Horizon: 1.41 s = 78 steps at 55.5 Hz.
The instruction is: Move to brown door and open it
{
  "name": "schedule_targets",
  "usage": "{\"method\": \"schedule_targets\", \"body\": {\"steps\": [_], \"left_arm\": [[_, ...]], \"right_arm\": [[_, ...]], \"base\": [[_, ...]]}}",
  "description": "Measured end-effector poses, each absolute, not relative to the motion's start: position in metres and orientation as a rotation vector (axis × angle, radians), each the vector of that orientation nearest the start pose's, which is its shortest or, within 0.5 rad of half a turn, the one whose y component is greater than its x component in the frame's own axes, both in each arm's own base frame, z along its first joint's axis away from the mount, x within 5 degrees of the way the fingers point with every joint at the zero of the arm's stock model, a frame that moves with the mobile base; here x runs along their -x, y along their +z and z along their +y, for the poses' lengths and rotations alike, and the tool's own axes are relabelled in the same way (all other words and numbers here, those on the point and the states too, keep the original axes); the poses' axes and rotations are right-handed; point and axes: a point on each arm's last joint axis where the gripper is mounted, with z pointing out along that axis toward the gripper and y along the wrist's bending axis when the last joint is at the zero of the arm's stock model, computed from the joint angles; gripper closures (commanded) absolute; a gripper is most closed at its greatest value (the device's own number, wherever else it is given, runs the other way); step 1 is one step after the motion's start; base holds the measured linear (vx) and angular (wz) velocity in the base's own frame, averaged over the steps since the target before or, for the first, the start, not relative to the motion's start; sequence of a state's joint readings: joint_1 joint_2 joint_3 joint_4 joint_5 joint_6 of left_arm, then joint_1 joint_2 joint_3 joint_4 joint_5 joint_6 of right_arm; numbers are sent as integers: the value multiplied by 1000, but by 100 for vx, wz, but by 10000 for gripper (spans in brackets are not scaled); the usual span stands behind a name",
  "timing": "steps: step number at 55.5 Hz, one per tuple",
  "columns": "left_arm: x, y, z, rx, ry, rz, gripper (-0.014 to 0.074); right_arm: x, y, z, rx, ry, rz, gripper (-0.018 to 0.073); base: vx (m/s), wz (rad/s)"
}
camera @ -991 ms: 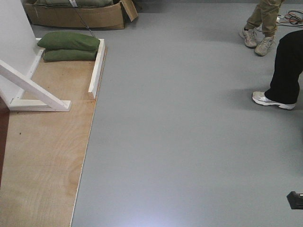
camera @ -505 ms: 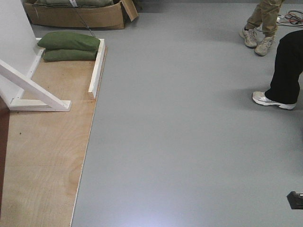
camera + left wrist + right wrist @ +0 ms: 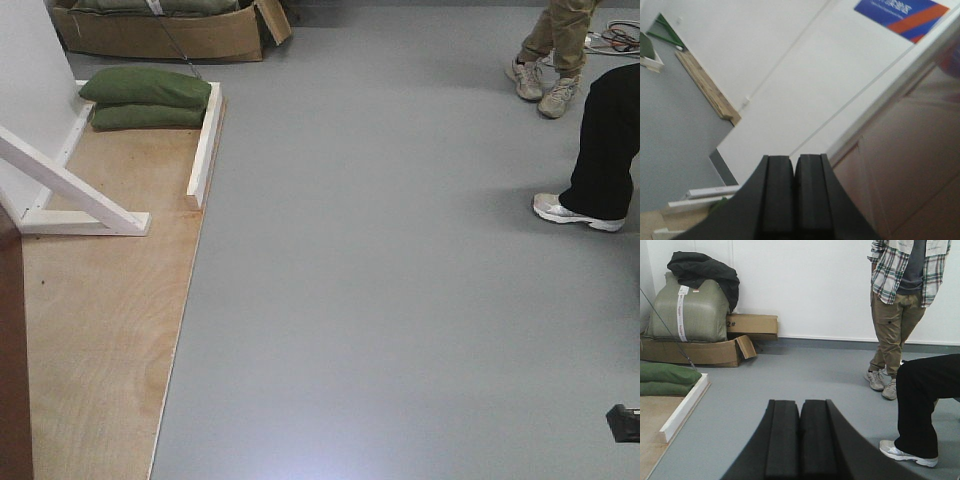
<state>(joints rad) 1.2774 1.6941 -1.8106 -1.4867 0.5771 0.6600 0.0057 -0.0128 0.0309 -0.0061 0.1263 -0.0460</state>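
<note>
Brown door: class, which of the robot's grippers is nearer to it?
Left. The left gripper is close beside the brown door; the right gripper faces open floor, no door in its view.

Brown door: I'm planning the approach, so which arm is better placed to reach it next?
Probably left. The left gripper faces the brown door; the right gripper faces open floor and bystanders, no door in sight.
</note>
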Motion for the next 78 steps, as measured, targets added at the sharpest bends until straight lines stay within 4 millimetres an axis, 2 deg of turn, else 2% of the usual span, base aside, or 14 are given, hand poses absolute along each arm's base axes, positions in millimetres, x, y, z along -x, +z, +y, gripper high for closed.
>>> {"method": "schedule_targets", "body": {"steps": [13, 27, 36, 58, 78], "left_arm": [[-182, 479, 342, 856, -143, 1208, 600], [-230, 480, 316, 852, -282, 1204, 600], [-254, 480, 297, 816, -346, 1231, 600], [-303, 477, 239, 629, -552, 1394, 600], [-344, 478, 185, 560, -626, 1410, 600]], "right_arm": [[-57, 192, 0, 46, -36, 1627, 559], [-57, 192, 0, 46, -36, 1627, 559], [-57, 192, 0, 46, -36, 1627, 559], [-57, 192, 0, 46, -36, 1627, 559], [-57, 192, 0, 46, -36, 1627, 559]], "base": [[0, 0], [0, 0], [0, 0], [0, 0], [0, 0]]}}
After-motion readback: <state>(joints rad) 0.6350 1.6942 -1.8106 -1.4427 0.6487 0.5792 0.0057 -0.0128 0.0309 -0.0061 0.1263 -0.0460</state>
